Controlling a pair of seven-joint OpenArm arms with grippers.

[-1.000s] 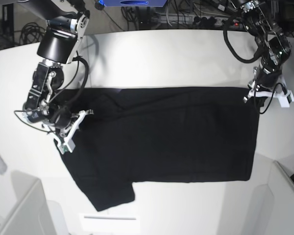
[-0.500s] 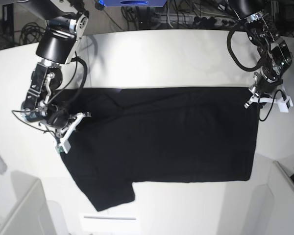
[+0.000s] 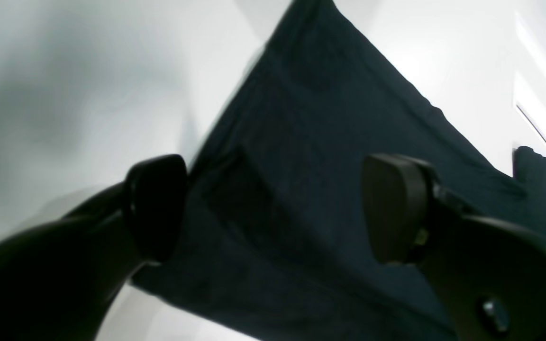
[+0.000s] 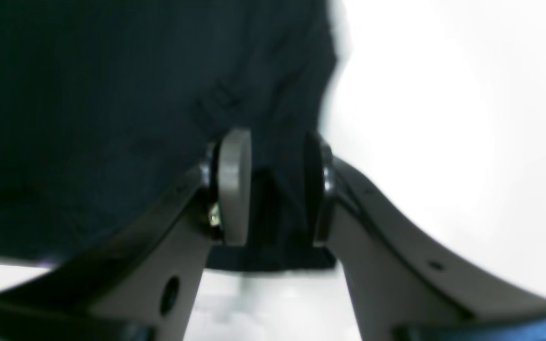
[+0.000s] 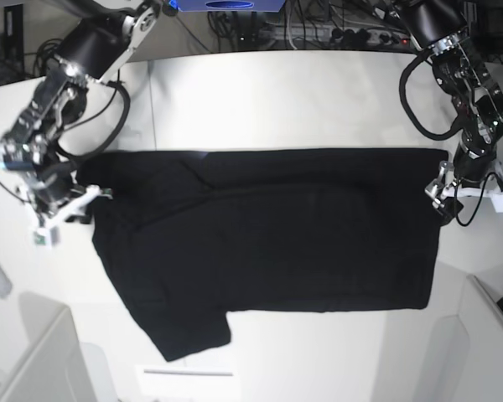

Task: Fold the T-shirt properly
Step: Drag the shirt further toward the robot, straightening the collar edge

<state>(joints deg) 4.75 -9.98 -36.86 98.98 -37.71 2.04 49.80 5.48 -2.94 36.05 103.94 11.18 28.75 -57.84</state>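
While your left hand (image 3: 277,203) is standing wide above the T-shirt (image 5: 277,243), that dark garment is lying partly folded across the pale bench (image 5: 260,360). Your right hand (image 4: 273,189) is holding its fingers apart near the garment's far corner.

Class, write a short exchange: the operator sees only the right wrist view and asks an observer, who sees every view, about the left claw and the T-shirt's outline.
Operator: My right claw stands open over black cloth. How is the left claw?
Observer: The left claw is open too, its fingers well apart over the T-shirt.
Operator: Does the T-shirt's outline have anything sticking out?
Observer: Yes. In the base view, a short sleeve juts out from the lower edge, towards that picture's left.
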